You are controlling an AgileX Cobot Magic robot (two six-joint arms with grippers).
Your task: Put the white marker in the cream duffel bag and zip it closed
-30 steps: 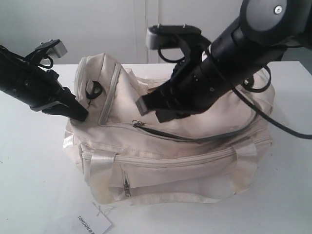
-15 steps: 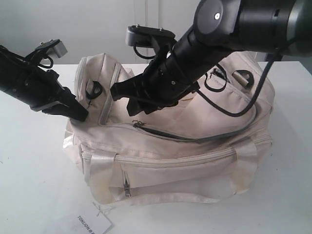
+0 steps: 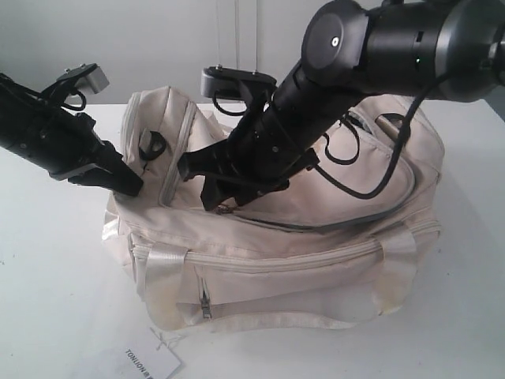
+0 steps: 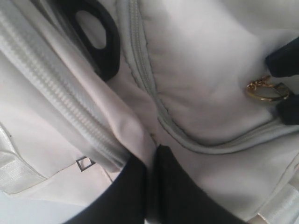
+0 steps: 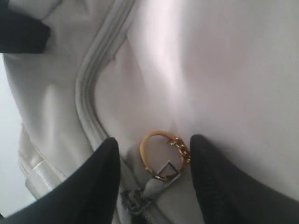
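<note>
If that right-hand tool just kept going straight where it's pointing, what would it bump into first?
Probably the gold ring pull. It sits right in the gap of the open right tool, with the cream duffel bag fabric just behind it. How near the ring is, the pictures do not show.

A white paper tag [image 3: 150, 362] with dark print lies on the white table [image 3: 47, 276].

right arm [image 3: 316, 103]: black, tubular | joint housing [image 3: 359, 28]: round, 1 silver screw [image 3: 335, 41] | wrist camera mounts [image 3: 237, 79]: grey, 1 per arm | cables [image 3: 394, 178]: black loops | left arm [image 3: 47, 138]: black | right gripper [image 5: 154, 140]: black tapered fingers [image 5: 93, 186]
</note>
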